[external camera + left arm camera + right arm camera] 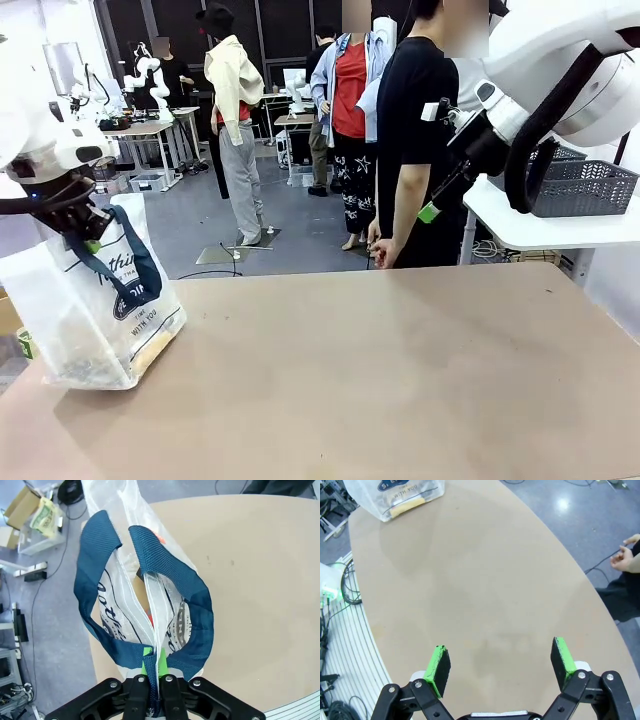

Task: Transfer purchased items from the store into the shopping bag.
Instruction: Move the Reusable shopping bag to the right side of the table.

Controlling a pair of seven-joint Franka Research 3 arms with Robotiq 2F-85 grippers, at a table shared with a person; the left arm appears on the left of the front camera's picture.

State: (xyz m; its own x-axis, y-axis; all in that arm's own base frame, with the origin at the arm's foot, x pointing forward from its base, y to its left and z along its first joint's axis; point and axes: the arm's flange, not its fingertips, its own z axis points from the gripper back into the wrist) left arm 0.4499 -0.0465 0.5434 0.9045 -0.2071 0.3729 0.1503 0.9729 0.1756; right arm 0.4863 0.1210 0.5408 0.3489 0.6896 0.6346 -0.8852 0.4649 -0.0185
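The shopping bag (90, 310), frosted plastic with navy straps, stands at the table's left edge. My left gripper (88, 228) is above it, shut on the bag's strap handles. In the left wrist view the green fingertips (149, 661) pinch the navy straps (165, 570) and the bag's (125, 625) top edge, and a brown cardboard piece (140, 589) shows inside. A tan item (152, 348) lies at the bag's bottom. My right gripper (432, 205) hangs open high over the far right edge; its pads (439, 662) stand wide over bare tabletop. The store, a grey basket (590, 185), sits at the far right.
The basket rests on a white side table (540, 230) beyond the main table's right end. A person in black (415, 150) stands at the far edge, one hand (626, 559) low. The wide brown tabletop (380, 380) stretches between the bag and the right arm.
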